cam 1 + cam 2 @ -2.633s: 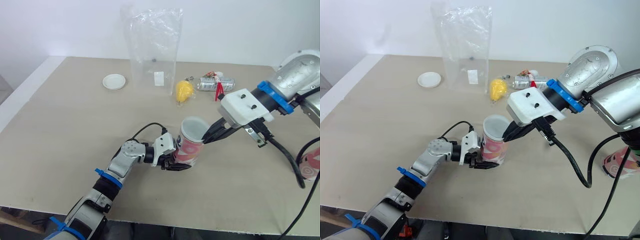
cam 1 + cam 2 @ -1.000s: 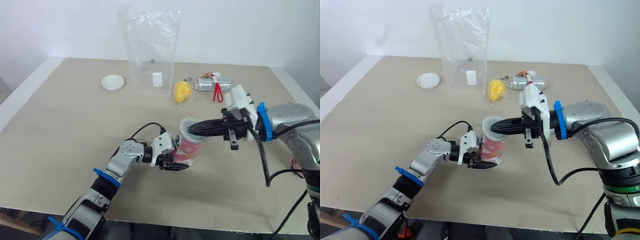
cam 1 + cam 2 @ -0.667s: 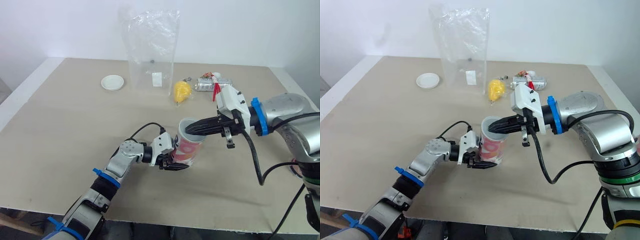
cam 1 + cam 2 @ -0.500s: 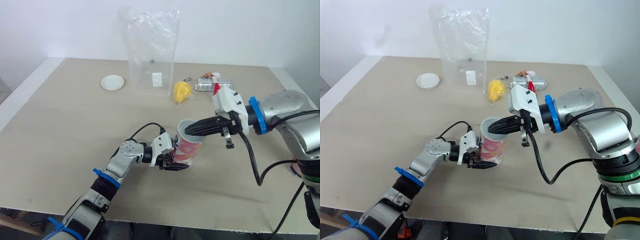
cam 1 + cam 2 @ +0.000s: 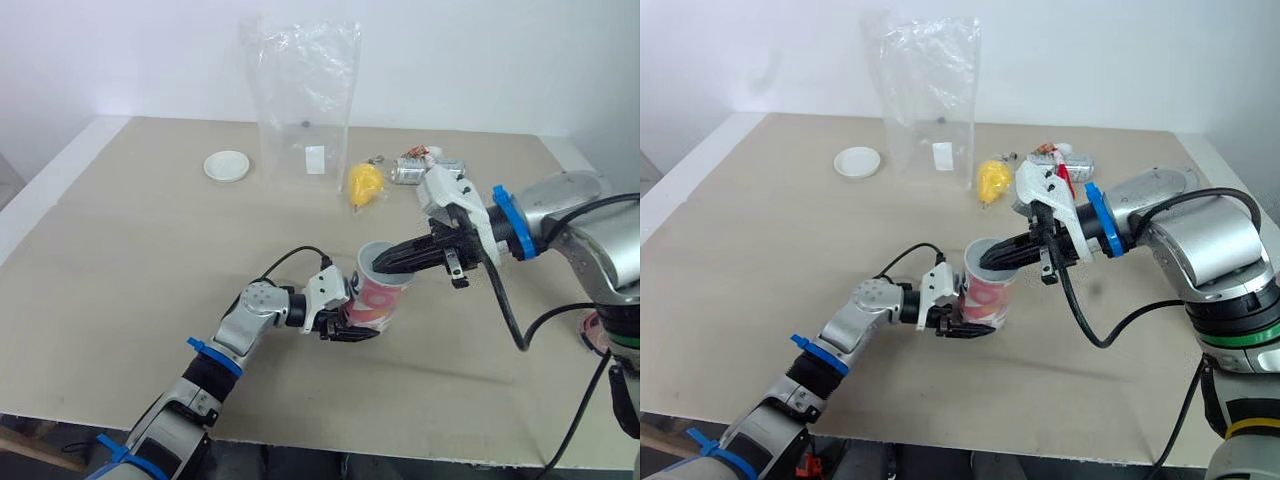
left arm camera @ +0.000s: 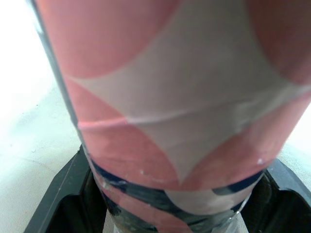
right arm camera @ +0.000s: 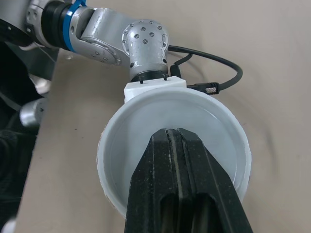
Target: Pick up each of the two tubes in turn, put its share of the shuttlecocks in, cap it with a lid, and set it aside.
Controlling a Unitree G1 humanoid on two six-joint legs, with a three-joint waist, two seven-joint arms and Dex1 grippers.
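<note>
Near the front middle of the table (image 5: 150,250), the left gripper (image 5: 348,324) clamps the pink-and-white tube (image 5: 378,298) upright by its lower part. The right gripper (image 5: 383,266) has its fingers pressed together, tips dipped into the tube's open mouth.

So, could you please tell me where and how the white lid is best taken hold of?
Probably by its rim, from straight above: the white lid lies flat on the table, a shallow disc with a raised edge that a pinch can straddle.
</note>
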